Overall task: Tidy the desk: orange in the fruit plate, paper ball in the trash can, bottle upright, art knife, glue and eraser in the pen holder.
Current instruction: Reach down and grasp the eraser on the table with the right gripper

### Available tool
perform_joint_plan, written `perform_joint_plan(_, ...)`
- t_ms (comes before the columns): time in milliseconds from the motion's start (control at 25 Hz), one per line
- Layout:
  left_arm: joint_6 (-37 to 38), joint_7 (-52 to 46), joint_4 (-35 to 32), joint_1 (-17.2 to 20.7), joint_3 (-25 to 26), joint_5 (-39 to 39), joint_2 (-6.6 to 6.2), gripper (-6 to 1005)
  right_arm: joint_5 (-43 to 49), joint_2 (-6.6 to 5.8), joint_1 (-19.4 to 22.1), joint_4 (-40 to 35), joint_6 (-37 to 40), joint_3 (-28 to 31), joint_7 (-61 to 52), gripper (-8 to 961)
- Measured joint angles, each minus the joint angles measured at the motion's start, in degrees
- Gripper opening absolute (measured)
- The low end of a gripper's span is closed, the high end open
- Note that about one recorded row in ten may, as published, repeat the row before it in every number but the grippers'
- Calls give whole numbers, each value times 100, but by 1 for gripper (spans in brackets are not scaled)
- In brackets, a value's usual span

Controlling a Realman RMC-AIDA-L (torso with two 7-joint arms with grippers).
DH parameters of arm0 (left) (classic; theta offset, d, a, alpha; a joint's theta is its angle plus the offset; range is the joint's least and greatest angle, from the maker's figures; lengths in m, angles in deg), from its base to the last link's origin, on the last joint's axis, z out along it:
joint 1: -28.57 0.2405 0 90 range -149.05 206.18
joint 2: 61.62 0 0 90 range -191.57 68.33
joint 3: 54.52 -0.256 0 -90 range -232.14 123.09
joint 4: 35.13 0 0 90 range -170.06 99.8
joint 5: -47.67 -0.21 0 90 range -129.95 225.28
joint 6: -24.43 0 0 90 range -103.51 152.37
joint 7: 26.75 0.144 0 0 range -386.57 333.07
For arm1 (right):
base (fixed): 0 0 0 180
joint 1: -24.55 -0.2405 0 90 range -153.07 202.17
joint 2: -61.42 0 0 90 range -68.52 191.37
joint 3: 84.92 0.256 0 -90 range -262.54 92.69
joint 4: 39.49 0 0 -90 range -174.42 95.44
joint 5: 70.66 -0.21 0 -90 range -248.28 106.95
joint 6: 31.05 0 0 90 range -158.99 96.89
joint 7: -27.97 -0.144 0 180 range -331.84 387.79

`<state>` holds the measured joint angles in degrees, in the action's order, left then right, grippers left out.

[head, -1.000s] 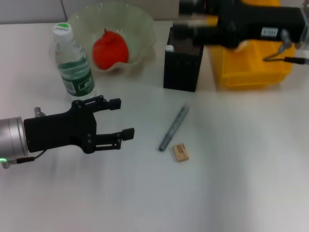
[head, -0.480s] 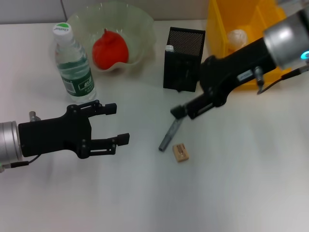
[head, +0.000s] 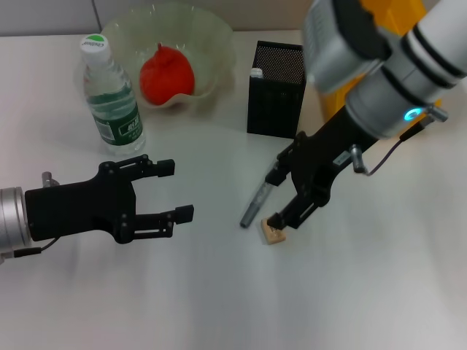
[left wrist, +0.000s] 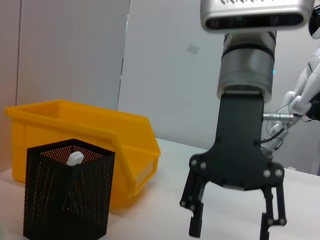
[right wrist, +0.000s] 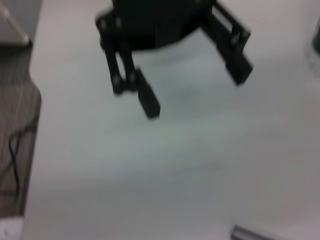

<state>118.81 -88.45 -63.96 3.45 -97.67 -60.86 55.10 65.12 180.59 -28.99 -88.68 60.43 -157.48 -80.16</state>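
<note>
The orange [head: 166, 73] lies in the pale-green fruit plate [head: 211, 44]. The bottle [head: 109, 95] stands upright beside it. The black mesh pen holder [head: 276, 91] holds a white-topped item [head: 255, 72]; it also shows in the left wrist view [left wrist: 67, 195]. The grey art knife [head: 252, 208] and tan eraser [head: 273, 235] lie on the table. My right gripper [head: 277, 197] is open, low over the knife, one fingertip at the eraser; it also shows in the left wrist view [left wrist: 231, 230]. My left gripper [head: 176, 189] is open and empty, left of the knife. The paper ball is hidden.
The yellow trash can [head: 398, 14] stands at the back right, mostly covered by my right arm; the left wrist view shows it [left wrist: 80, 130] behind the pen holder. The right wrist view shows my left gripper [right wrist: 195, 87] over bare white table and the table's edge [right wrist: 35, 100].
My right arm has swung from over the trash can down to the table, its open gripper now over the art knife and eraser. My left gripper has drifted slightly left.
</note>
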Motion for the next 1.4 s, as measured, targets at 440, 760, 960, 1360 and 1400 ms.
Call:
perform_joint_plan(440, -31, 32, 11, 46, 21, -2, 10, 842, 19, 26, -17, 103, -578, -1134, -25, 774)
perform_joint_plan(760, -63, 138, 35, 61, 35, 7, 42, 842, -77, 50, -25, 273, -953, -1586, 195, 770)
perform_joint_plan(960, -79, 140, 44, 68, 35, 22, 44, 842, -172, 59, -26, 311, -1202, -2036, 207, 768)
perform_joint_plan(1360, -95, 141, 44, 80, 35, 4, 45, 841, -311, 64, -28, 314, -1470, -2492, 178, 730)
perform_joint_plan(1400, -96, 141, 44, 83, 35, 10, 45, 841, -311, 64, -33, 314, -1472, -2493, 174, 725)
